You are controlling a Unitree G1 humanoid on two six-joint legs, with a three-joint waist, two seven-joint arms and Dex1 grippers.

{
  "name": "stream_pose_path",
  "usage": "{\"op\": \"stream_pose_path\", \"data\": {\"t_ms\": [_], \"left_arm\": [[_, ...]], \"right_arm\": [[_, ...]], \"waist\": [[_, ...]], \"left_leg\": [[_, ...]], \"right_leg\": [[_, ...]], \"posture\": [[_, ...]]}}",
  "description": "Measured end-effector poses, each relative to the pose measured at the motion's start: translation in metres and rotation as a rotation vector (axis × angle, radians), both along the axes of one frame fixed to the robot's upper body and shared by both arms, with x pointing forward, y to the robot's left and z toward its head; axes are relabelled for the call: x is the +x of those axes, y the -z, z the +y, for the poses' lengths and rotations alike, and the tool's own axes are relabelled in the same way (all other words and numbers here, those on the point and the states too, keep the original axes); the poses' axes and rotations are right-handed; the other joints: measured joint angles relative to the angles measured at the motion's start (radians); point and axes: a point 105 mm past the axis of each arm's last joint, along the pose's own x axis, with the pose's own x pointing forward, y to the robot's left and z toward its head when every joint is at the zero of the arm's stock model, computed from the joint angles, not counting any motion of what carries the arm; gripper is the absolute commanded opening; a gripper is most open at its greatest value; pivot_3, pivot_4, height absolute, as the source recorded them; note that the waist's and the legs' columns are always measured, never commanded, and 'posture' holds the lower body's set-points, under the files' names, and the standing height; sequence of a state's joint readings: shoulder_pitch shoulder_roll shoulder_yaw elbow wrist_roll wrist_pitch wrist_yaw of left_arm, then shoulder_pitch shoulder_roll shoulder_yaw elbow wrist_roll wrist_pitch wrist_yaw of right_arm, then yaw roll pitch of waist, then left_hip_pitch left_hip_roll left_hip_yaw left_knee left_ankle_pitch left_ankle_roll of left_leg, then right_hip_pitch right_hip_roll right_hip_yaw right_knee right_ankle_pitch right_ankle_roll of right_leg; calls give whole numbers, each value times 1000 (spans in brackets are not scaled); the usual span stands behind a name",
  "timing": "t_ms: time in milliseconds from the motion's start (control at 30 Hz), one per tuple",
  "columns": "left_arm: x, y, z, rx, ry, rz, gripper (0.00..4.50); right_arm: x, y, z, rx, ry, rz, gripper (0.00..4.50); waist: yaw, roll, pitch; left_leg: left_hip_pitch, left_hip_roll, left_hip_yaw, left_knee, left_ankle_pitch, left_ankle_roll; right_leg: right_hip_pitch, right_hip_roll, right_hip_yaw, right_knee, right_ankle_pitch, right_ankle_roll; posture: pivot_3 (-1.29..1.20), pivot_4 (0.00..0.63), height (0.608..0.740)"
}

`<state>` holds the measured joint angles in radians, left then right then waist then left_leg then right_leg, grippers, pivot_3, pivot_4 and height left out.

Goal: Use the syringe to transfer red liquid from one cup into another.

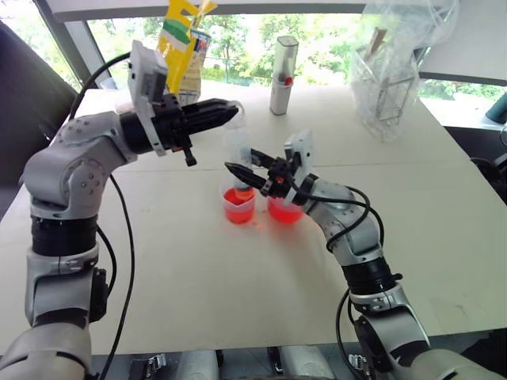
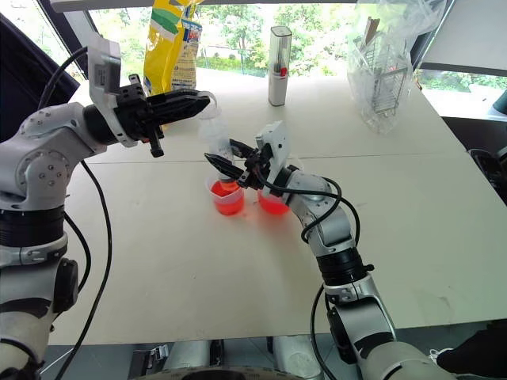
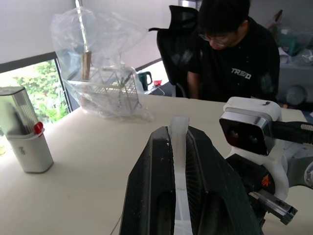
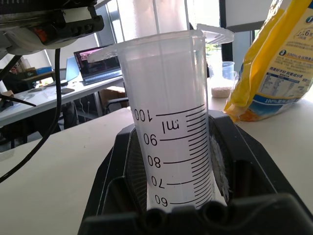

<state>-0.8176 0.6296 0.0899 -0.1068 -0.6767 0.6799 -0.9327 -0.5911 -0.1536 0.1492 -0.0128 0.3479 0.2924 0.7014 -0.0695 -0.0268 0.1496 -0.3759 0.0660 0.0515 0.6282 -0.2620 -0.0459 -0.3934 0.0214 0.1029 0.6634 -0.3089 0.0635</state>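
On a pale table [image 1: 198, 277] by windows, with a yellow bag [image 1: 186, 47], canister [image 1: 283, 75] and bagged rack [image 1: 388, 79], the syringe [image 1: 238, 154] stands in the small cup [image 1: 238, 204] beside the larger cup [image 1: 283, 210], its barrel pinched by the right gripper [image 1: 242, 172], its ring by the left gripper [image 1: 228, 111].

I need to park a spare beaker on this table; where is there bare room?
Bare: the table's right side, below the plastic-wrapped rack, and its near edge. Crowded: the middle, where both grippers hold the syringe over the two cups.
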Motion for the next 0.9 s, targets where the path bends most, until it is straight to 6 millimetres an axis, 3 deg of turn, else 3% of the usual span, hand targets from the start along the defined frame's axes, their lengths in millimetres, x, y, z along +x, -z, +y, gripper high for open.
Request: {"op": "stream_pose_path", "data": {"t_ms": [333,900], "left_arm": [[0,-2,4,19,-15,-61,25],[2,14,10,27,-45,-49,25]], "right_arm": [[3,-15,6,-1,-3,-7,1404],[3,-11,10,-25,-28,69,1404]], "waist": [[-1,0,0],[-1,0,0]], "left_leg": [[0,0,0,0,0,0],[0,0,0,-1,0,0]], "right_leg": [[0,0,0,0,0,0],[0,0,0,0,0,0]], "posture": [[0,150,740],[0,150,740]]}}
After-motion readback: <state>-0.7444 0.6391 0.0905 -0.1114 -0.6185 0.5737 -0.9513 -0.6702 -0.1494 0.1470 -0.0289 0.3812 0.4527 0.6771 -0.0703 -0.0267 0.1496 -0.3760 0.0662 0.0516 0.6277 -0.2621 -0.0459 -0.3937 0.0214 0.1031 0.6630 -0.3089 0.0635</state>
